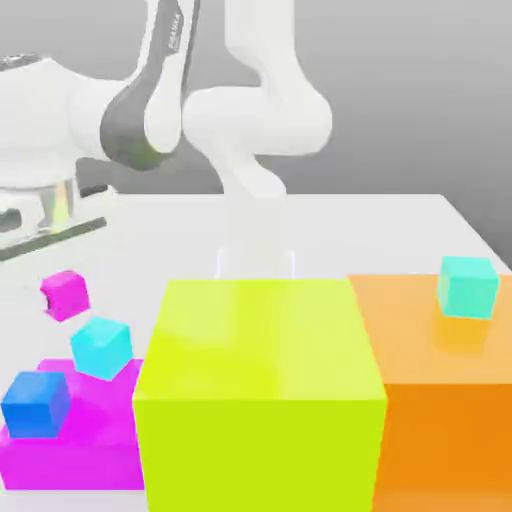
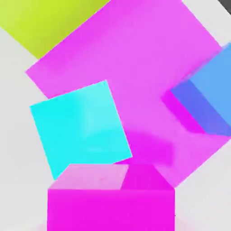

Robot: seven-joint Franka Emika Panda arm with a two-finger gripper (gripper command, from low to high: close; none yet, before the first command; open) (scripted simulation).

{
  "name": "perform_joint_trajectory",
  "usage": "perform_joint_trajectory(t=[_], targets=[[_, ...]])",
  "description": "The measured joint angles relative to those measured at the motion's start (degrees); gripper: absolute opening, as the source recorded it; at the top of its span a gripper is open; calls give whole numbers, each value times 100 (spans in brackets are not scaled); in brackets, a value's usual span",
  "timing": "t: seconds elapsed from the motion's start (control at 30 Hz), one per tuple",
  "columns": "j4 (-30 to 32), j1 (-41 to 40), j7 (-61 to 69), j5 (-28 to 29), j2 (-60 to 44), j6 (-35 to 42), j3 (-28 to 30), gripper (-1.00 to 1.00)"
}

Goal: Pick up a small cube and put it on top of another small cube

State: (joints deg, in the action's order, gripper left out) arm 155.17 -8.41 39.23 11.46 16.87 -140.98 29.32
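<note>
Now the pink cube (image 1: 65, 294) (image 2: 111, 198), small, plain magenta, sits in mid-air above the white tabletop (image 1: 400, 225), off the exterior view's left, w/ the pincer closed on it. Cyan cube (image 1: 101, 347) (image 2: 81, 128) and blue cube (image 1: 36, 404) (image 2: 207, 97) rest on the flat magenta block (image 1: 70, 455) (image 2: 135, 58), apart. Block's far corner is bare.

The white table (image 1: 400, 215) bears a flat magenta block (image 1: 110, 430), lime block (image 1: 260, 400) and orange block (image 1: 440, 400).
</note>
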Motion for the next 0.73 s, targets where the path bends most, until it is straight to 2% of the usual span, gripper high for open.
perform_joint_trajectory(t=[0.13, 0.33, 0.37, 0.57, 0.73], targets=[[43, 93, 174, 209, 364, 418, -232, -100], [312, 296, 493, -164, -561, -681, -33, -100], [336, 308, 517, -191, -655, -798, -13, 100], [348, 314, 530, -205, -702, -863, -4, 100], [184, 186, 356, -1, -39, -53, -174, 100]])
